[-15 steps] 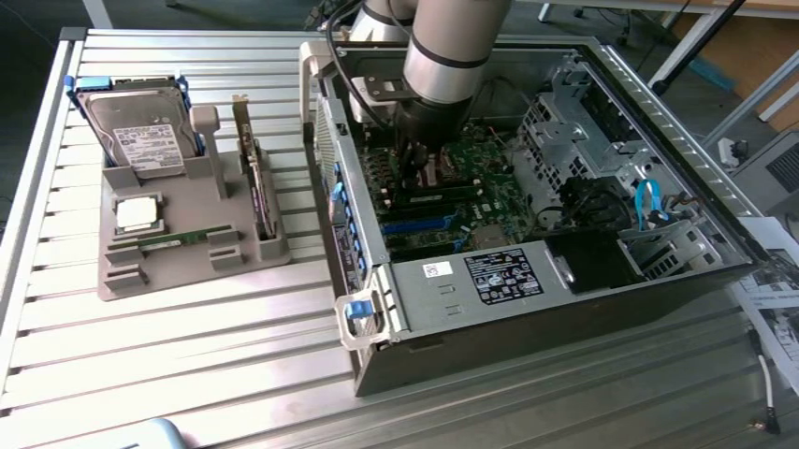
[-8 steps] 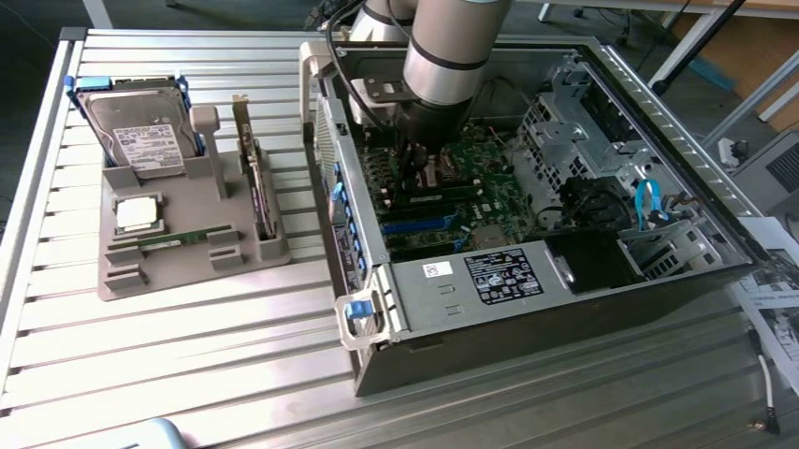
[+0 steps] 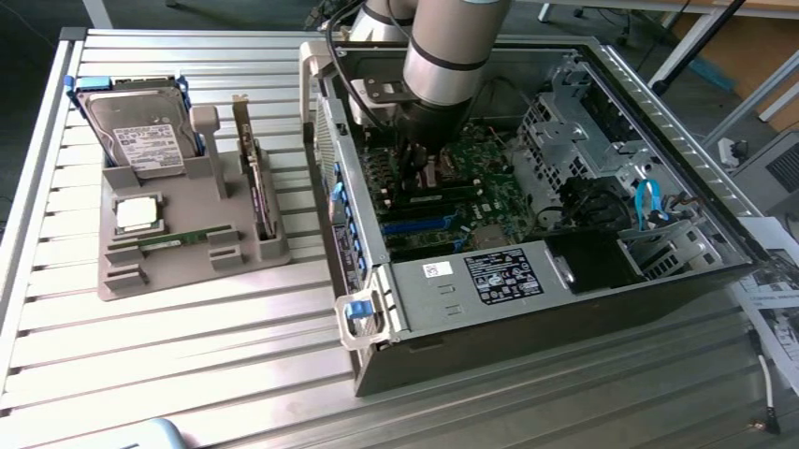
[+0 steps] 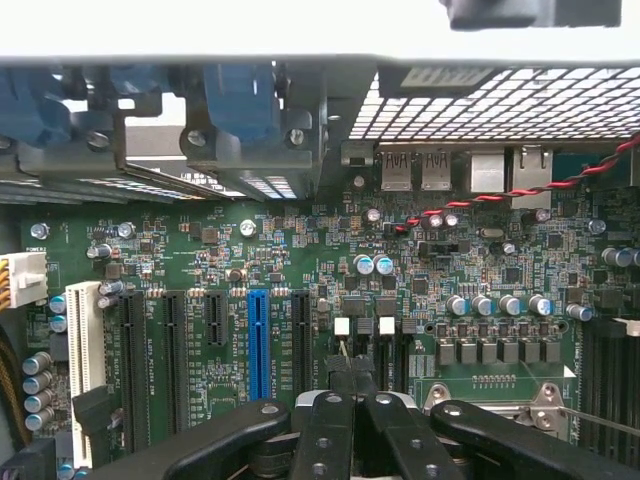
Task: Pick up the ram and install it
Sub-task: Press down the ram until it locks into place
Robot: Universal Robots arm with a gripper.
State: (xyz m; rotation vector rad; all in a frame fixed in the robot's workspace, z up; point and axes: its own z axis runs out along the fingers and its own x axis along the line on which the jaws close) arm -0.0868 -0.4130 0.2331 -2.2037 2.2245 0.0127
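Observation:
One ram point(image 3: 175, 240), a slim green stick, lies flat in the grey holder tray point(image 3: 187, 276) at the exterior view's left. My gripper point(image 3: 418, 157) is far from it, lowered into the open computer case point(image 3: 500, 299) over the motherboard point(image 3: 489, 198). In the wrist view its black fingers point(image 4: 325, 420) are pressed together, gripper point(image 4: 352, 375) shut just above the board near the silver processor socket frame point(image 4: 500, 395). Nothing sits between them. Dark memory slots point(image 4: 610, 370) lie right beneath the fingers.
The tray also holds a hard drive point(image 3: 144, 131), a square silver processor point(image 3: 138, 213) and an upright dark expansion card point(image 3: 256, 178). Inside the case are a drive cage point(image 3: 587, 131), blue cables point(image 3: 649, 206) and a blue card slot point(image 4: 257, 340). The case's walls enclose the arm.

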